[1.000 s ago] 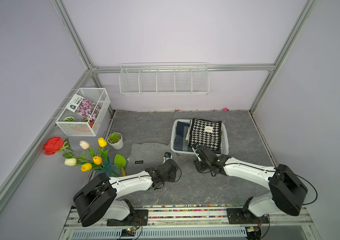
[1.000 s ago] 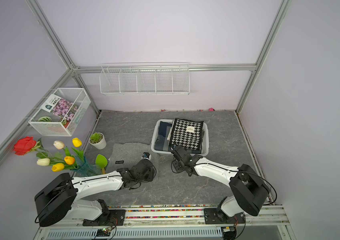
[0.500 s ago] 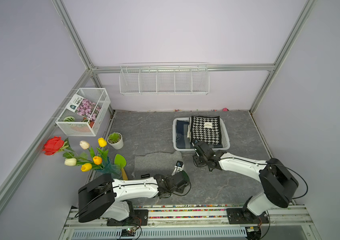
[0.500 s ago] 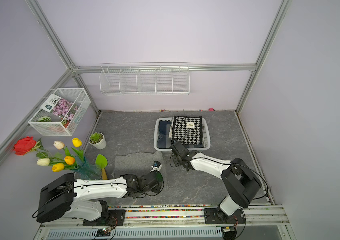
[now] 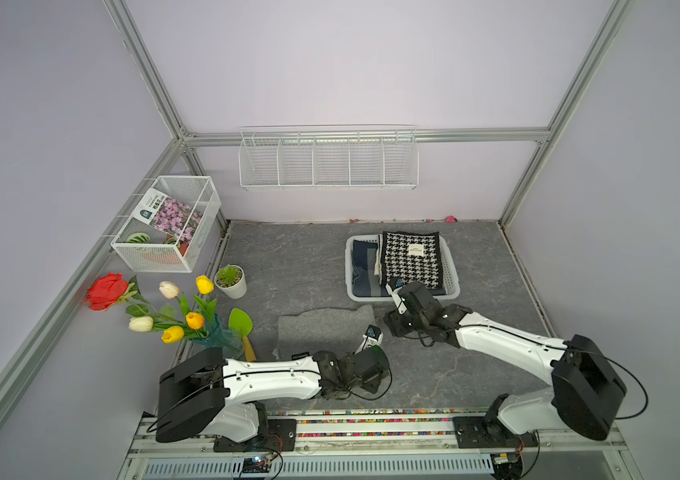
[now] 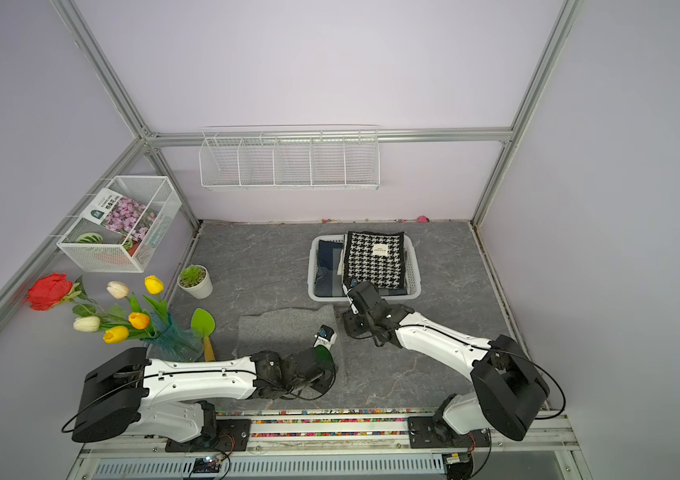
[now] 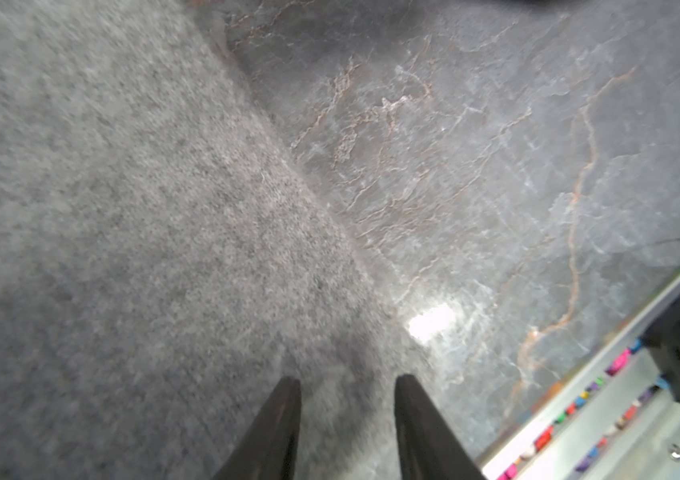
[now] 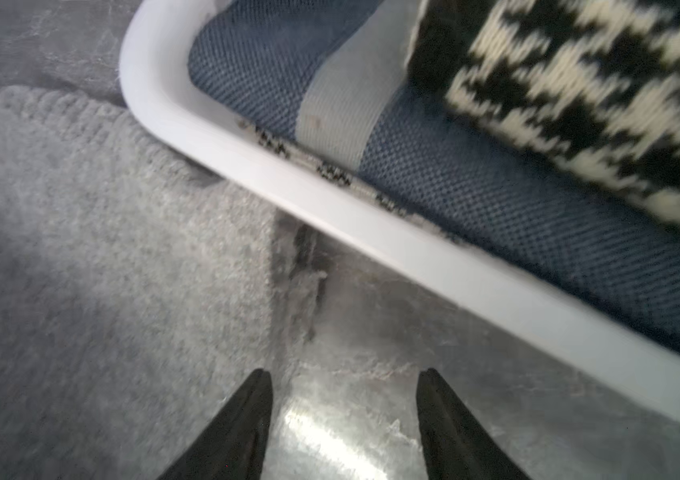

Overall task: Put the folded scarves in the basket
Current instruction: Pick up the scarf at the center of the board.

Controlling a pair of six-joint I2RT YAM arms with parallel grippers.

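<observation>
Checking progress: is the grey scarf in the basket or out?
Out: the grey scarf lies on the tabletop beside the basket, which holds a houndstooth scarf.

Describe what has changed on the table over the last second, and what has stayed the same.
The grey scarf slid toward the robot's base as the left gripper drew back; its jaws now stand open over the scarf. The basket straightened slightly. The right gripper stays beside the basket's near rim, open. Houndstooth scarf straightened with the basket; flowers and pot unchanged.
</observation>
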